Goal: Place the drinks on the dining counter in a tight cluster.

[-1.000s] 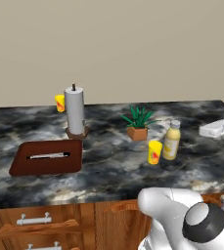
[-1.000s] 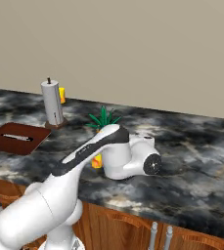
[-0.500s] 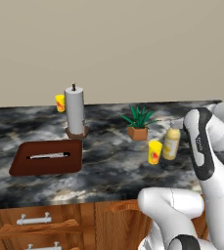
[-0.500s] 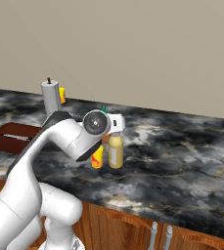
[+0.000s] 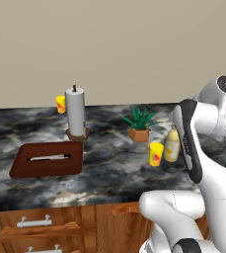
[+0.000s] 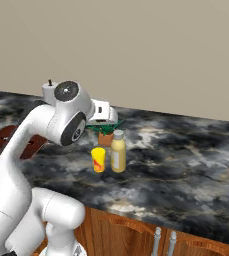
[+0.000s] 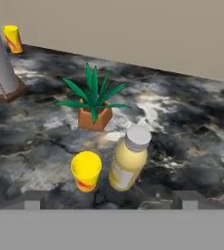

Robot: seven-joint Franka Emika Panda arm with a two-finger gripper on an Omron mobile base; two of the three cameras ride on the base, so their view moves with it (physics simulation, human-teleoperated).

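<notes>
Yellow juice bottle [image 7: 128, 161] with a white cap and a pale label, standing upright on the marbled black-and-grey surface [image 5: 109, 170]. Its body is rounded and cream-yellow, narrowing to a short neck under the flat cap. In the left base view the juice bottle [image 5: 172, 145] stands toward the right part of the surface; in the right base view the juice bottle [image 6: 118, 151] stands near the middle.

Just beside the bottle, on its left in all three views, stands a yellow cup [image 7: 86, 171] with a red mark low on its side; the two look close together, and whether they touch cannot be told. Behind them sits a small potted plant [image 7: 94, 100] with green spiky leaves in a brown pot.

Farther left stands a grey paper-towel roll [image 5: 76, 113] on a brown holder, with a second yellow cup [image 5: 60, 104] behind it near the beige wall [image 5: 109, 44]. A dark brown board [image 5: 48, 159] lies flat at the left, carrying a slim grey utensil [image 5: 49, 157].

The gripper [image 7: 112, 200] stands wide, its two grey finger tips well apart at the bottom of the hand view, holding nothing. It hangs above and in front of the bottle and cup, clear of both. Brown wooden drawers [image 5: 45, 228] with metal handles lie below the surface.
</notes>
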